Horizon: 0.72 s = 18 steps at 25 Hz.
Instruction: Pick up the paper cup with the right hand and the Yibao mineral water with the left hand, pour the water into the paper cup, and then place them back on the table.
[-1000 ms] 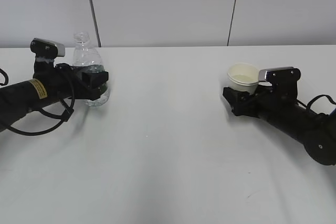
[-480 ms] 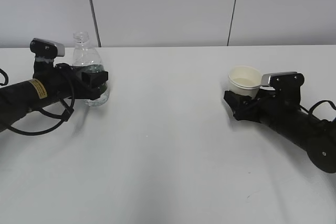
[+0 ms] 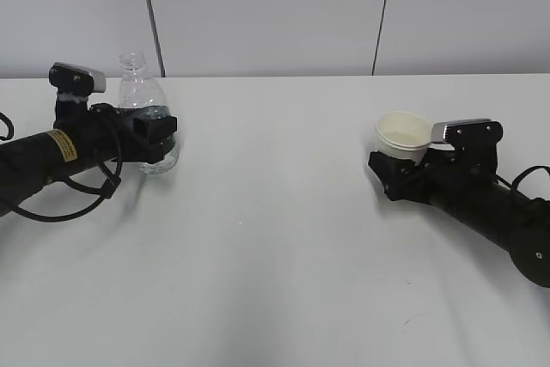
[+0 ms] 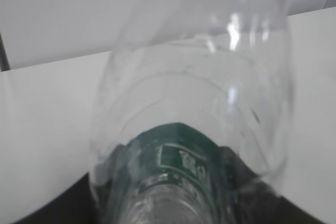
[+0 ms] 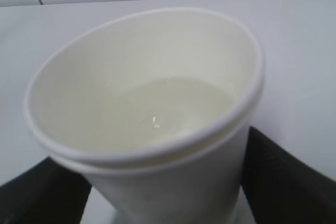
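Standing on the table (image 3: 275, 238): Yibao mineral water (image 3: 144, 96) far left, clamped by left hand (image 3: 159, 137); paper cup (image 3: 400, 133) w/ liquid right, btwn right hand (image 3: 388, 171) jaws, spread, grip unclear.

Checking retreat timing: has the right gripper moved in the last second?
Yes. The right gripper shifted slightly toward the camera, along with the paper cup, which stayed between its open fingers.

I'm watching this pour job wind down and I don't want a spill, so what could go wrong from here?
1. The paper cup has water in it and sits between the right gripper's wide-spread fingers; a nudge from a finger as the arm moves could tip it.
2. The Yibao mineral water has no cap, and the left gripper is around its label band. A sideways pull could topple it and spill what is left onto the table.
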Motion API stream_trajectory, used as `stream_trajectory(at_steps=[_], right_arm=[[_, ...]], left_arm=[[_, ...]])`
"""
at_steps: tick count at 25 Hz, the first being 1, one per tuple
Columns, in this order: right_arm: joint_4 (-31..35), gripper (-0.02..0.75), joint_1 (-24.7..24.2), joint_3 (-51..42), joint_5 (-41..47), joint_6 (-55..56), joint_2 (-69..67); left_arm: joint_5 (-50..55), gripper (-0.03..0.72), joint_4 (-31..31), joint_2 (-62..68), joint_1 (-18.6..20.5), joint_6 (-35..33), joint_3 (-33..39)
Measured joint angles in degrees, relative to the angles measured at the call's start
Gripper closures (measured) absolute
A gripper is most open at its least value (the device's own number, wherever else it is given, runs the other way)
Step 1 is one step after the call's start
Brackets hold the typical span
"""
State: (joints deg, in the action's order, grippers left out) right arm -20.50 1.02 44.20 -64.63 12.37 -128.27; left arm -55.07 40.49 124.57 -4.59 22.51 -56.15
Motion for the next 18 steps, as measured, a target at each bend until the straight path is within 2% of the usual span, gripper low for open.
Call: stream_trajectory(at_steps=[18], right_arm=[[0.0, 0.09, 0.0, -1.73, -0.9, -0.36, 0.25]], left_arm=[[0.17, 0.356, -1.46, 0.0, 0.0, 0.0, 0.0]])
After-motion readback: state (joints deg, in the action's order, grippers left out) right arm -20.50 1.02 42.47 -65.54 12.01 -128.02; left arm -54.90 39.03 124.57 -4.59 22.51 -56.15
